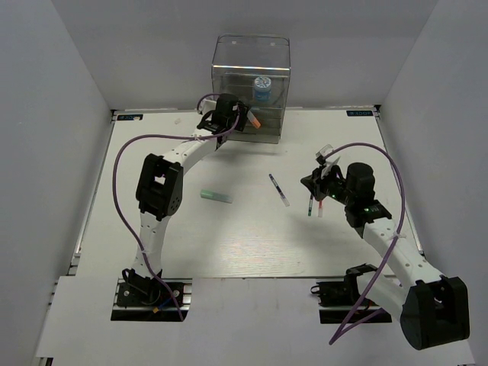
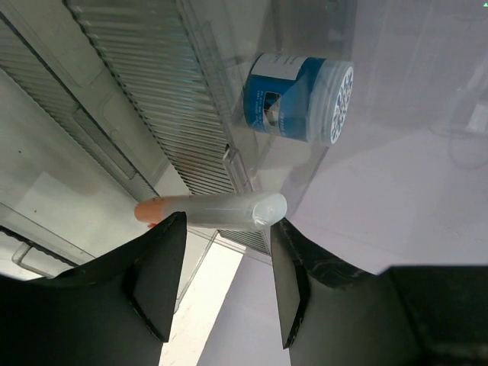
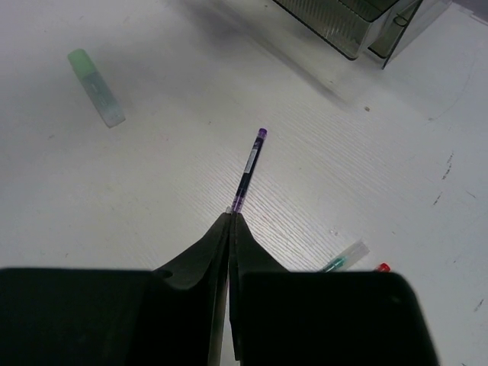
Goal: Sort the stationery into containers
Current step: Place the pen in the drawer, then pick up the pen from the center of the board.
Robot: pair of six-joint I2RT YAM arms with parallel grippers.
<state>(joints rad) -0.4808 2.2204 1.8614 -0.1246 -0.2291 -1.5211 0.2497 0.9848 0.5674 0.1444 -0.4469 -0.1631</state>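
1. The organiser (image 1: pixel 229 53) stands at the back edge of the table (image 1: pixel 229 244), about midway across.
2. The roll (image 1: pixel 263 88) sits inside the organiser's upper compartment, above the drawers.
3. One marker (image 2: pixel 213 212) lies crosswise at the drawers' front, just ahead of the left gripper (image 2: pixel 226 238). Whether it rests in a drawer cannot be told.
4. A second marker (image 1: pixel 216 197) lies on the table before the organiser, left of centre.
5. A first pen (image 1: pixel 279 189) lies right of that second marker, well apart from it, just ahead of the right gripper (image 3: pixel 230 219).
6. A second pen (image 3: pixel 343 258) and a third pen (image 3: pixel 383 267) lie close together further right, beside the right gripper.
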